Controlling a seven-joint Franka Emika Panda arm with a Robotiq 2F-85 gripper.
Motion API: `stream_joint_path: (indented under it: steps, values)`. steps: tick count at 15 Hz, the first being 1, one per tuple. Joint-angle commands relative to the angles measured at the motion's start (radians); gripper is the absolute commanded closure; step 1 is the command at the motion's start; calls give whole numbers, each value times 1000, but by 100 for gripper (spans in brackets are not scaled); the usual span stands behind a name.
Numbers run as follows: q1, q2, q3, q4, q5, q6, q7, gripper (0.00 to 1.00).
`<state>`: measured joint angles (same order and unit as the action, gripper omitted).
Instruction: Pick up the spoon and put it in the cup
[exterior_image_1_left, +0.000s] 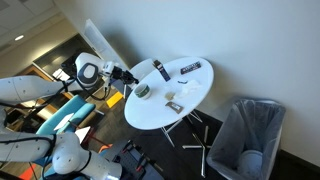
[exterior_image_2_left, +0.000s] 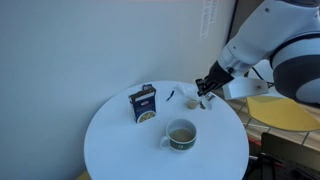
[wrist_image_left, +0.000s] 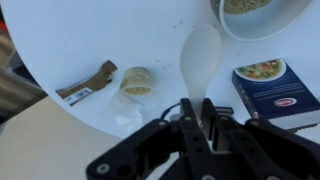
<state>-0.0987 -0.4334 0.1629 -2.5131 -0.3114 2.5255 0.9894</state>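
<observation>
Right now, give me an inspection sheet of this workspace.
Surface: round white table on metal legs.
Job's things: white spoon, its bowl pointing away from the gripper and towards the cup; the cup stands upright, apart from the spoon.
Clutter: blue box standing beside the cup; brown wrapper; small round packet.
Grippers: gripper well above the table, fingers closed on the spoon's handle; the spoon is lifted.
Cables: black ones along the robot arm.
Surroundings: plain wall behind the table; lined bin on the floor beside it.
</observation>
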Motion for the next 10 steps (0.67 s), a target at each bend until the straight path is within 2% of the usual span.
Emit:
stream_joint_path:
  steps: [1, 6, 10]
  values:
    - [-53, 5, 97, -21, -125, 122, 47, 96]
    - [-190, 56, 260, -12, -431, 217, 255, 96]
    - [-230, 108, 330, -10, -565, 201, 348, 96]
